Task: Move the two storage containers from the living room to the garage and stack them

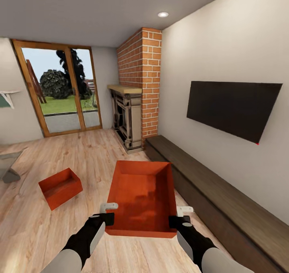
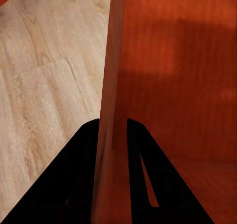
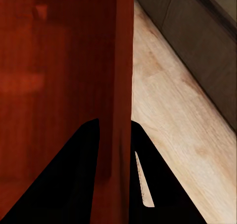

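The robot is holding one storage container [image 1: 142, 197] off the living room floor [image 1: 88, 160], its left hand [image 1: 107, 213] and right hand [image 1: 178, 217] each clamping a side wall, while the second container [image 1: 60, 187] is sitting nearby, so carrying toward the garage likely comes next.

Open plank floor [image 1: 100, 160] left; low bench [image 1: 224, 193] right.

A light wood-plank floor [image 1: 92, 160] carries one open orange bin [image 1: 60, 187] toward its left side, a long dark bench [image 1: 224, 201] along the right wall, and a fireplace [image 1: 127, 118].
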Controlling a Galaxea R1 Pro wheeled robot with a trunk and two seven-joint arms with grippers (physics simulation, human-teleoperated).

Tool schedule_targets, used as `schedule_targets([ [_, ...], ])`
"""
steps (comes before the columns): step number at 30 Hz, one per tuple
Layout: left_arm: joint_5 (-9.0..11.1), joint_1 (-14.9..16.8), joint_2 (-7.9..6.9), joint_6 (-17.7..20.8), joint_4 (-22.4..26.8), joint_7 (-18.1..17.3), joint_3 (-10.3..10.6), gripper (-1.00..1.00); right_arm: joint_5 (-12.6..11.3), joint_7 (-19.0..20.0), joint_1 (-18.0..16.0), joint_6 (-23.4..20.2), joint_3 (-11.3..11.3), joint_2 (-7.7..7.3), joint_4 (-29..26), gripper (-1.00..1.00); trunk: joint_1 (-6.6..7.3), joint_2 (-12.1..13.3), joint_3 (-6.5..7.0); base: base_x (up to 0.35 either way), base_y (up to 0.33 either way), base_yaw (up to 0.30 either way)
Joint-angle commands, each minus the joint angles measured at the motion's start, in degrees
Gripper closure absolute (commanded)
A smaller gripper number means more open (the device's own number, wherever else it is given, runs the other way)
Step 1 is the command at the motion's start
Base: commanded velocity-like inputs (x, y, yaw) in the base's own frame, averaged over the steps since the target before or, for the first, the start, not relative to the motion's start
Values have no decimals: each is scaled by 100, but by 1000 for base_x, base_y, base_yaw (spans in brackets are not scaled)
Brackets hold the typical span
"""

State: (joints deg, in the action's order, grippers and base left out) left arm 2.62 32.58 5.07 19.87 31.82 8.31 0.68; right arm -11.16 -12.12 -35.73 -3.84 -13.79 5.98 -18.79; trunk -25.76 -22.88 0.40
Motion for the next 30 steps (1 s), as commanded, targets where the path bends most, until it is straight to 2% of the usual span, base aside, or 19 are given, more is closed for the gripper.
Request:
schedule_targets([
  [1,-139,3,12,44,15,109,-86,100,7,-133,4,-32,34,17,-10,100,-2,-4,-2,0,0,267],
  [30,-139,3,12,44,-20,109,-86,100,0,-133,4,-33,40,17,-10,100,-2,-4,-2,0,0,267],
])
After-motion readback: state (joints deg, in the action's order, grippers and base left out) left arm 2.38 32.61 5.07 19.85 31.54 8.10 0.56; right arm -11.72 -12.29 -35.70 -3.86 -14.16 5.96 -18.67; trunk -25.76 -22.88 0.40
